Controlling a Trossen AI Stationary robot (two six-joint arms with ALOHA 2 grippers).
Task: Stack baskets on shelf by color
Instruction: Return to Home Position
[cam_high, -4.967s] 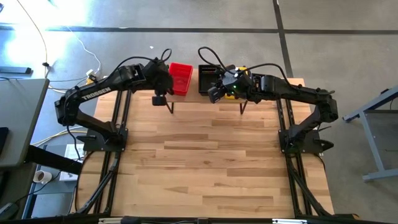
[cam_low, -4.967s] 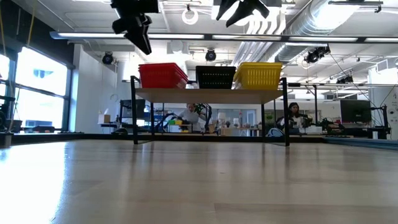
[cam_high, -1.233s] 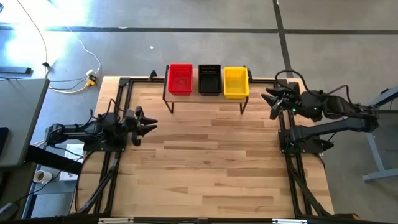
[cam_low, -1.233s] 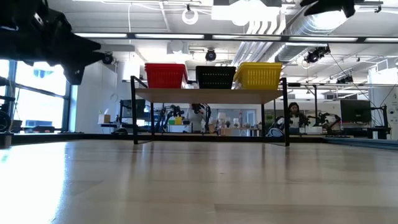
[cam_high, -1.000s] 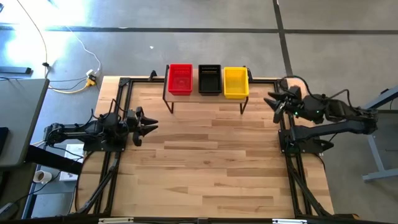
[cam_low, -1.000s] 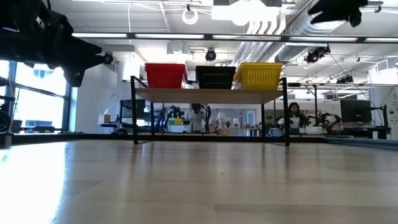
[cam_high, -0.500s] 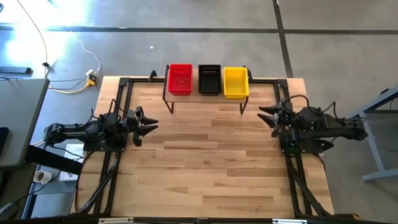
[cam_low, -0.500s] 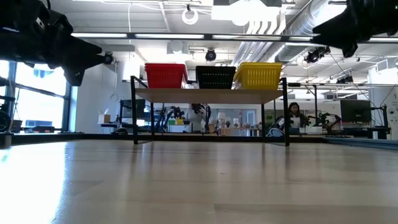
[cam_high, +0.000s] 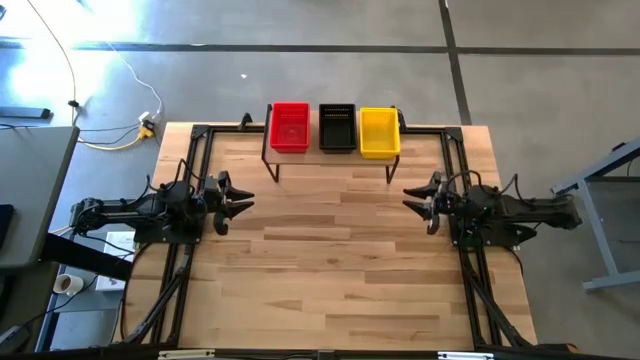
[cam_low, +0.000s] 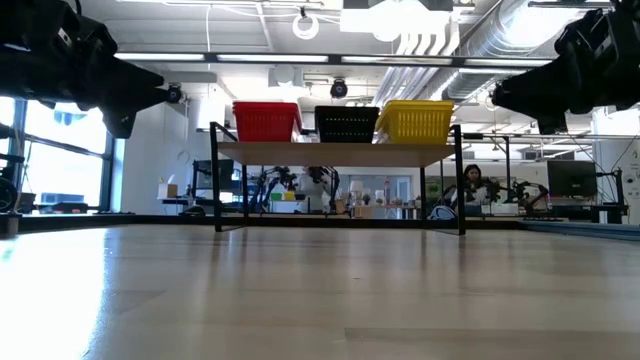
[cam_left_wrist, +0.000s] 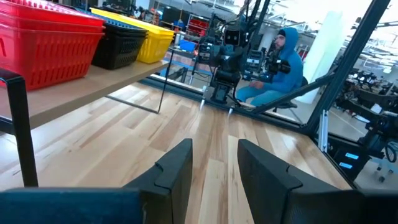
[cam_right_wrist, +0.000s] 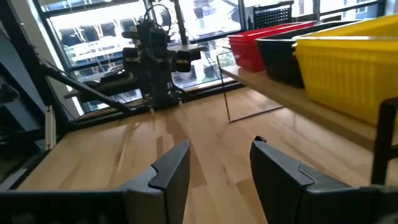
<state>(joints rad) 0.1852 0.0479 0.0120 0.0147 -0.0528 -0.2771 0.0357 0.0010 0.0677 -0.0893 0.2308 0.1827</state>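
Observation:
Three basket stacks stand side by side on the shelf (cam_high: 330, 158) at the table's far edge: red (cam_high: 290, 128) on the left, black (cam_high: 337, 127) in the middle, yellow (cam_high: 379, 132) on the right. The low view shows the red (cam_low: 265, 121), black (cam_low: 346, 124) and yellow (cam_low: 414, 120) baskets on the plank (cam_low: 335, 152). My left gripper (cam_high: 240, 202) is held above the table's left edge, open and empty. My right gripper (cam_high: 415, 200) sits at the right edge, open and empty. Both point toward the table's middle.
Black metal frame rails run along both sides of the table (cam_high: 330, 270). The room beyond the far edge holds equipment and a seated person (cam_low: 470, 190). The left wrist view shows a person in a blue hoodie (cam_left_wrist: 280, 59) behind the right arm.
My right gripper has come down and toward the table's near edge, away from the shelf's right end, still well above the table at the right edge and pointing toward the table's middle. The left arm has also come down, to the table's left edge, and the baskets have kept still.

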